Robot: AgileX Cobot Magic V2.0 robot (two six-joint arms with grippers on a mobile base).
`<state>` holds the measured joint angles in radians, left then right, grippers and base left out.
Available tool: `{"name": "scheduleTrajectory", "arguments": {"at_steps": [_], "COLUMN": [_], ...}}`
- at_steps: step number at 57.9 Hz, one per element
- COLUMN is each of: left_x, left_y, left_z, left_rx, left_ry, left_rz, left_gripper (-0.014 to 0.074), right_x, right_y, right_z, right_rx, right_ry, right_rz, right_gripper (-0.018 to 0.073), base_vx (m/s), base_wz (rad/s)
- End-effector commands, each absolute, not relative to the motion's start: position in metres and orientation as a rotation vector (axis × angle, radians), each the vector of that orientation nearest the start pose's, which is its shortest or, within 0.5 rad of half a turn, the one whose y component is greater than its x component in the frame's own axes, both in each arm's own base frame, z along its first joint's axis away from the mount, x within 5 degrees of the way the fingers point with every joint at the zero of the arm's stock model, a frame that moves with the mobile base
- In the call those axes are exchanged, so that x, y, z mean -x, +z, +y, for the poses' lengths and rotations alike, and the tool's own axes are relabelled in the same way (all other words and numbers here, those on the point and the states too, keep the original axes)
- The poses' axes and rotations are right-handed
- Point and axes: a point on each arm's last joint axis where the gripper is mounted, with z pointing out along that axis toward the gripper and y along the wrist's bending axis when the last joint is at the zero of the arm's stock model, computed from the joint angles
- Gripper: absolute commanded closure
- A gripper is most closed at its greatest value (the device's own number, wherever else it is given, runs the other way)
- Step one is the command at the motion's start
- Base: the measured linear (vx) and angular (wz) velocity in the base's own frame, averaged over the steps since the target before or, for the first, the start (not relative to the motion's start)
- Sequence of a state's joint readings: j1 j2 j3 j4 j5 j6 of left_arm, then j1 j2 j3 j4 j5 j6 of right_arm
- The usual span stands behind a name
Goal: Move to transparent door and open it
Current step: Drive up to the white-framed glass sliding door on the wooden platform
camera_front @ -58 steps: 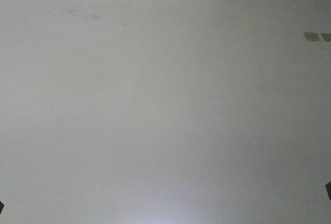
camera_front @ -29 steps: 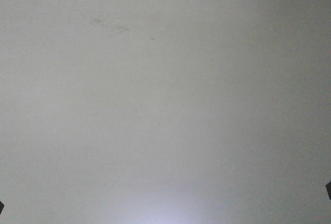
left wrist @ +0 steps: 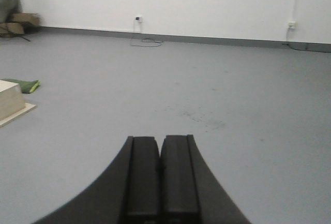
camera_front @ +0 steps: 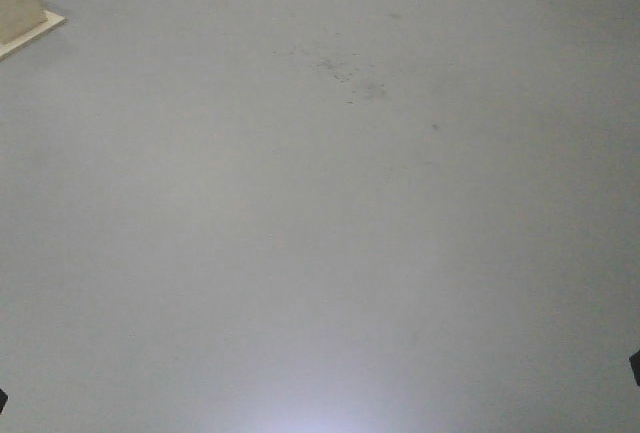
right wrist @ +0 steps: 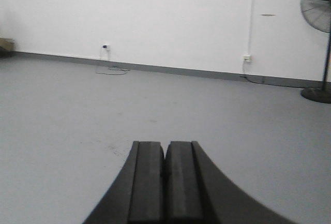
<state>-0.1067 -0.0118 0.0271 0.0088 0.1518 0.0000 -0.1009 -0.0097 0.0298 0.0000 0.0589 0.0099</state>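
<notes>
Left tool (left wrist: 160, 144) and right tool (right wrist: 165, 147) pressed closed — grey floor (camera_front: 320, 213) ahead.

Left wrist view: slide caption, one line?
Left gripper shut over grey floor; white wall ahead, pale block and green bag at left.

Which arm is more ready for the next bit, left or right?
Neither yet. No door shows in any view. The left tool and the right tool are both shut and empty, aimed over grey floor at a white wall. The robot probably has to drive first.
</notes>
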Motion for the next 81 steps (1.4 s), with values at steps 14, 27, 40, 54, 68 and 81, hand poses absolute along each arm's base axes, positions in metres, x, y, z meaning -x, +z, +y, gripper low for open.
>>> {"name": "scheduleTrajectory", "arguments": {"at_steps": [14, 27, 40, 54, 68, 81], "left_x": [-0.0566, -0.0566, -0.0566, -0.0566, -0.0566, -0.0566], "left_y": [0.1886, 0.1886, 0.1886, 0.1886, 0.1886, 0.1886], "left_z": [-0.0063, -0.0063, -0.0063, -0.0063, -0.0063, -0.0063], "left_rx": [-0.086, -0.086, -0.086, -0.086, -0.086, -0.086], "left_ry": [-0.089, -0.089, -0.089, -0.089, -0.089, -0.089], "left_rz": [1.584, 1.584, 1.584, 1.584, 1.584, 1.584], "left_gripper": [0.0602, 0.0602, 0.0602, 0.0602, 0.0602, 0.0602], "right_x": [-0.0557, -0.0557, -0.0557, -0.0557, -0.0557, -0.0557], "right_y": [0.2021, 0.2021, 0.2021, 0.2021, 0.2021, 0.2021], "right_z": [-0.0059, -0.0059, -0.0059, -0.0059, -0.0059, -0.0059], "right_rx": [-0.073, -0.073, -0.073, -0.073, -0.073, -0.073], "right_ry": [-0.093, -0.093, -0.093, -0.093, -0.093, -0.093], "right_rz": [1.476, 1.476, 1.476, 1.476, 1.476, 1.476], "right_gripper": [0.0564, 0.0564, 0.0564, 0.0564, 0.0564, 0.0564], "base_vx": [0.56, 0.56, 0.56, 0.56, 0.58, 0.59], "base_wz": [0.57, 0.48, 0.46, 0.46, 0.50, 0.53]}}
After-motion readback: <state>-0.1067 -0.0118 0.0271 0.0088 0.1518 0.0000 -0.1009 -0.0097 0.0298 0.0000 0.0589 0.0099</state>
